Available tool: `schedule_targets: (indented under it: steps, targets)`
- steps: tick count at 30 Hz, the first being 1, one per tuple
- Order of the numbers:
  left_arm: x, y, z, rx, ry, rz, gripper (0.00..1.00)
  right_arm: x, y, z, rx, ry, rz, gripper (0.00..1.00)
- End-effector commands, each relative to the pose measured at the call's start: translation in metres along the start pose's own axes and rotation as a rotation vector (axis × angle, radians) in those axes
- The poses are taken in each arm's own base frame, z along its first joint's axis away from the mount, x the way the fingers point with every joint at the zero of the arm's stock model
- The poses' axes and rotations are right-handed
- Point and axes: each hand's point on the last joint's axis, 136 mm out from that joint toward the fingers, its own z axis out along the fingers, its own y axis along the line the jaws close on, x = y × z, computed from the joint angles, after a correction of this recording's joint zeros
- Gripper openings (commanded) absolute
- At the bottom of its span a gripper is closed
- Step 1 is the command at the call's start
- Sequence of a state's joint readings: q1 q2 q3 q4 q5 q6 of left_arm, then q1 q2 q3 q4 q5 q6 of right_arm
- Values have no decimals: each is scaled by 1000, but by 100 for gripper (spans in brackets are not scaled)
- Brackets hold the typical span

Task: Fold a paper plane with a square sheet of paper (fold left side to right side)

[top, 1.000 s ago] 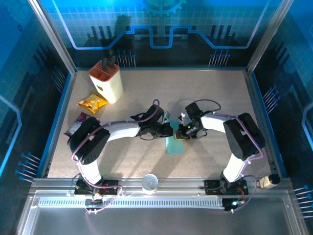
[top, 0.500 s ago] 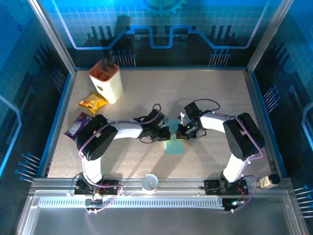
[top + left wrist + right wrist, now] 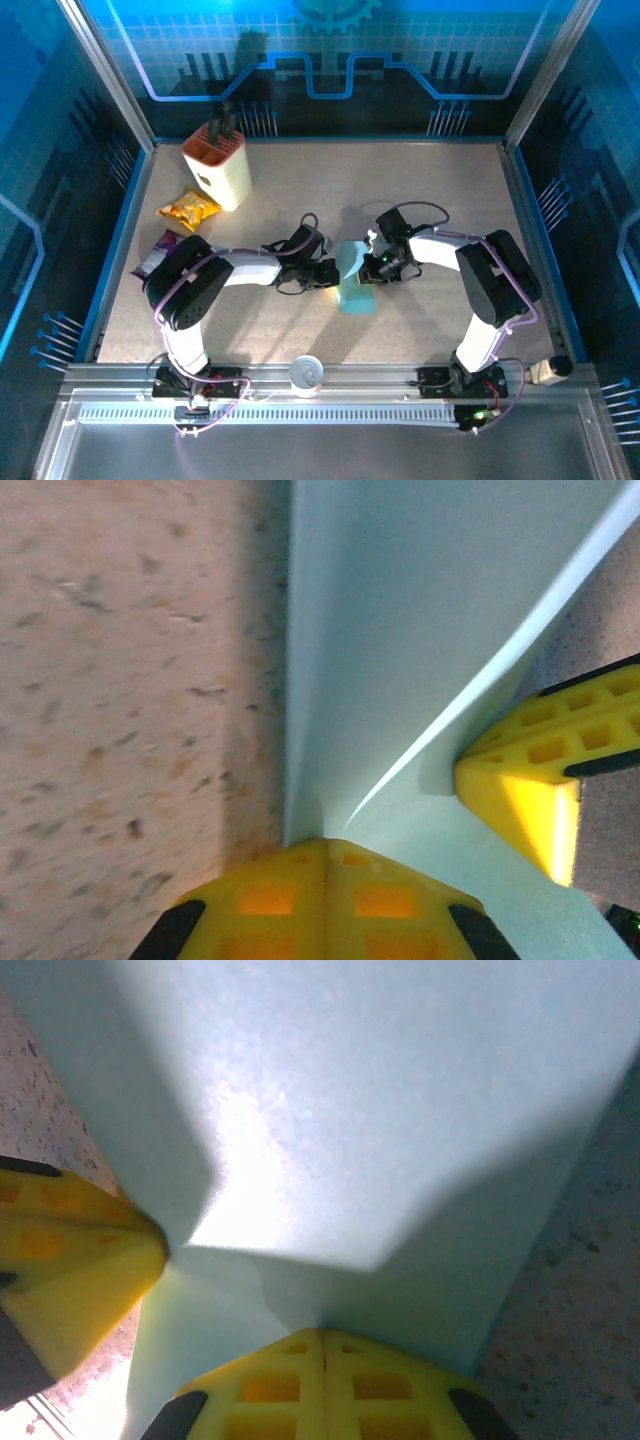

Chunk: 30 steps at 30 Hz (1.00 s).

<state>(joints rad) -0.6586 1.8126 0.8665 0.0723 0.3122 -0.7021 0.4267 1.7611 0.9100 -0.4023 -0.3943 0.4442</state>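
So the square sheet of paper (image 3: 356, 292) sits mid-table, right between the two tools, with its long side running near-to-far in the overhead view. The left gripper (image 3: 330, 272) is at the sheet's left edge and the right gripper (image 3: 372, 270) is on its right part, so the two tips are nearly nose to nose.

The left one's fingers are pressed together, and in its wrist view the raised flap of the sheet runs straight into their tip. That looks like a pinch on that edge. The right one's fingers are pressed together too, tip down on the paper. It looks more like pinning than gripping, but that's hard to call.

The fold has to travel rightward from the left tool, so the left arm is the one placed to do it. That arm lies low, with its forearm stretched to the right. The right arm is bent at the elbow, wrist aimed left.
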Motion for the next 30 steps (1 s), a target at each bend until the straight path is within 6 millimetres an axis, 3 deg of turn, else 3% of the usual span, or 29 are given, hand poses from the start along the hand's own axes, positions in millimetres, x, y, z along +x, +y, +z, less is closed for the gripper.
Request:
schedule_targets:
  steps: [1,6,13,23,30]
  targets:
    - [3,10,-16,-53,-23,16,1,26,-45,16,190,77,47,0]
    - [4,-17,-21,5,-43,64,0,24,-42,15,176,71,44,0]
    - [4,-30,4,-10,1,87,0,25,-41,16,175,74,42,0]
    - [2,-24,21,-51,15,66,0,27,-40,20,180,80,39,0]
    - [12,-10,23,-103,45,27,0,25,-32,20,148,74,27,0]
